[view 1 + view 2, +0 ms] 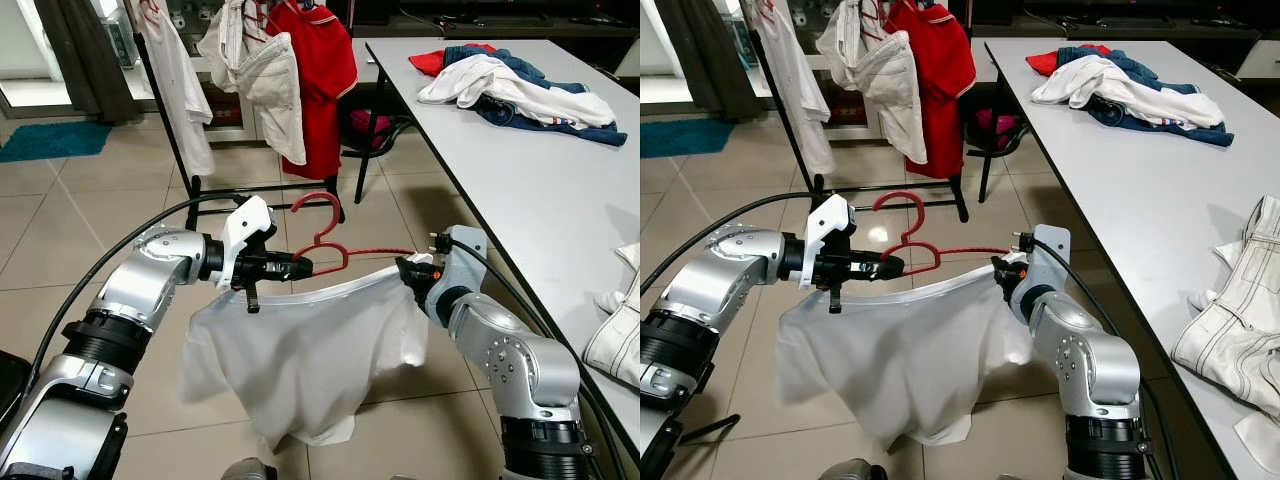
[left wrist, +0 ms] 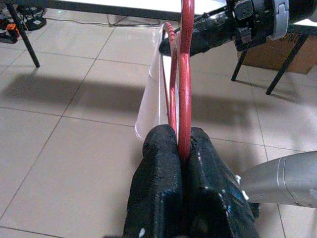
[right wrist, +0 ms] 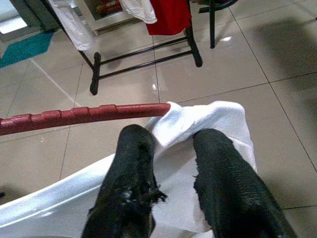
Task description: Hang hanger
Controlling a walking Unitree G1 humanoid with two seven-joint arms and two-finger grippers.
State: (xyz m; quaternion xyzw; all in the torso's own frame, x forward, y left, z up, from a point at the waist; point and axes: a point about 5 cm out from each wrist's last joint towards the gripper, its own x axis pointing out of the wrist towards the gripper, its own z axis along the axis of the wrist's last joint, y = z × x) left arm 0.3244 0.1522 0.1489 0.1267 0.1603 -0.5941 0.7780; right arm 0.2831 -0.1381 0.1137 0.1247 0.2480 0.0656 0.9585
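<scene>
**Red hanger with white shirt, held over tiled floor**

Red hanger (image 1: 325, 245): clamped in left gripper (image 1: 290, 267), fingers closed tight on it. White shirt (image 1: 300, 360): draped below; right gripper (image 1: 408, 270) is open at its edge at the hanger's end. Clothes rack (image 1: 235, 130): behind. Desk (image 1: 540, 190): to the right.

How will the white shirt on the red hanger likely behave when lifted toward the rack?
The white cotton shirt sags in loose folds below the red plastic hanger, so it is probably floppy and light. It may slide off: the right gripper is open at one shoulder, the left gripper clamps the hanger.
</scene>
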